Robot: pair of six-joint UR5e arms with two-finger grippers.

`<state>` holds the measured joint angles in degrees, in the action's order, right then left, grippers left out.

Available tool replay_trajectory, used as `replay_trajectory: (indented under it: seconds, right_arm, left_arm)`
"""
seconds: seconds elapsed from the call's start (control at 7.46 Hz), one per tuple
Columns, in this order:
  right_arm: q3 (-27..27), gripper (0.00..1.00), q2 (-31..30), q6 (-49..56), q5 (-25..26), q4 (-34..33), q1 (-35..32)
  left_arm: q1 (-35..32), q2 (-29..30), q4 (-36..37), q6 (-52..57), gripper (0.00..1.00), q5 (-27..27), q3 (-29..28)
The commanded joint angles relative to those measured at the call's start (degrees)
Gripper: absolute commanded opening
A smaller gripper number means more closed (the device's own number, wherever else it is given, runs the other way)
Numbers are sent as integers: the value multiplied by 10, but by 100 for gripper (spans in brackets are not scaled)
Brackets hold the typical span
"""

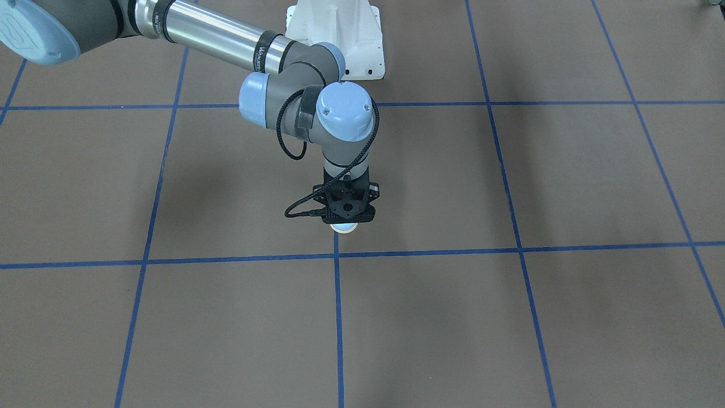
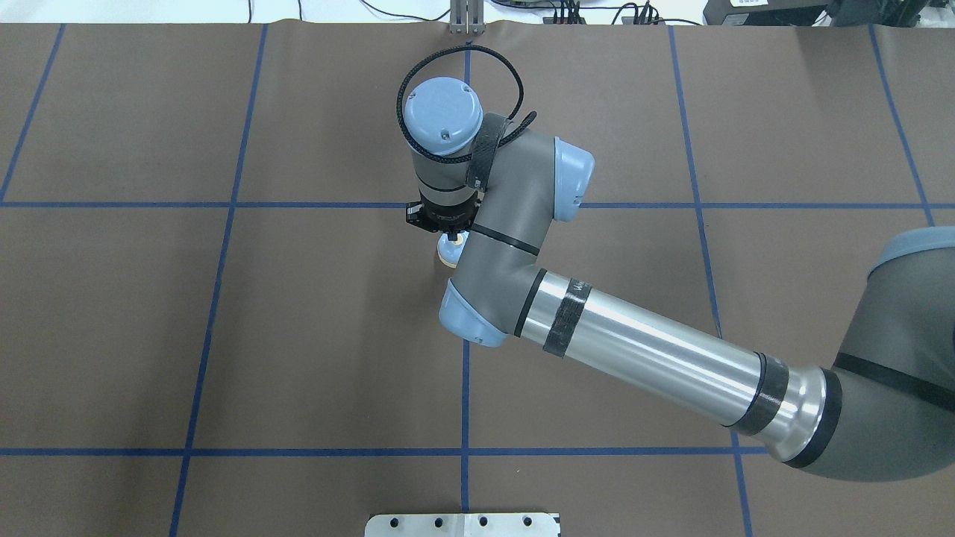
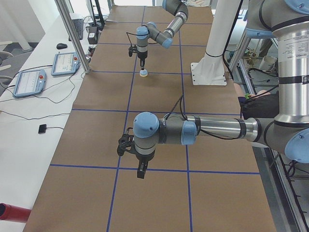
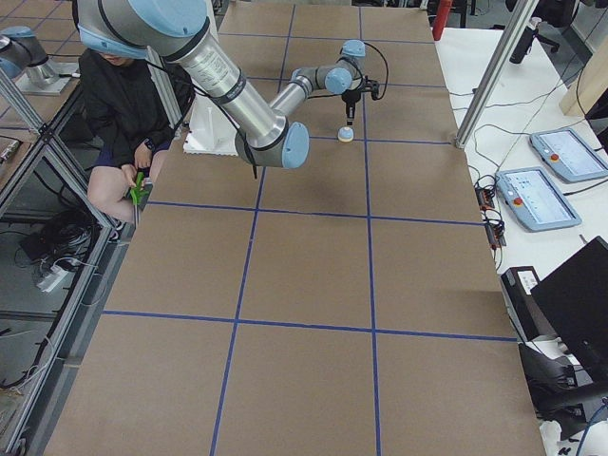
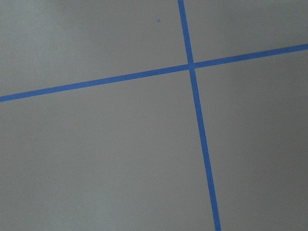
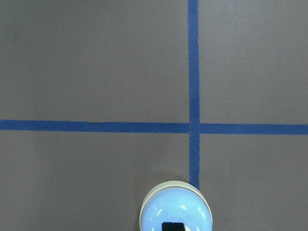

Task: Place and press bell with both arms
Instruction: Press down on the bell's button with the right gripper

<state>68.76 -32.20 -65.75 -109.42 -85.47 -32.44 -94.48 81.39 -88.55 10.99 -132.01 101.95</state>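
The light-blue bell [image 2: 450, 253] with its cream base stands on the brown table by a blue tape crossing. It also shows in the front view [image 1: 344, 228] and the right wrist view [image 6: 175, 209]. My right gripper [image 2: 453, 237] points straight down over it, with its jaws together. The black tip [image 6: 173, 226] covers the button, and I cannot tell whether it touches. My left gripper [image 3: 140, 173] shows only in the left side view. It hangs well above bare table far from the bell [image 3: 143, 73], and I cannot tell its state.
Blue tape lines [image 5: 192, 65] divide the brown table into squares. The white pedestal [image 1: 340, 39] stands at the robot's side of the table. A metal post [image 3: 72, 34] and two pendants [image 3: 63, 64] are at the far edge. A person [image 4: 123, 104] sits beside the table.
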Motion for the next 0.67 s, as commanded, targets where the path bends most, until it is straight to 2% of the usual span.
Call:
replay_trajectory:
  seconds: [0.0,0.54]
  right_arm:
    - [-1,0,-2,-1,1,-1,5]
    - [0,0,-1,-1,1,-2,6]
  left_arm:
    - [0,0,0,0,100,0,0]
    - [0,0,0,0,100,0,1]
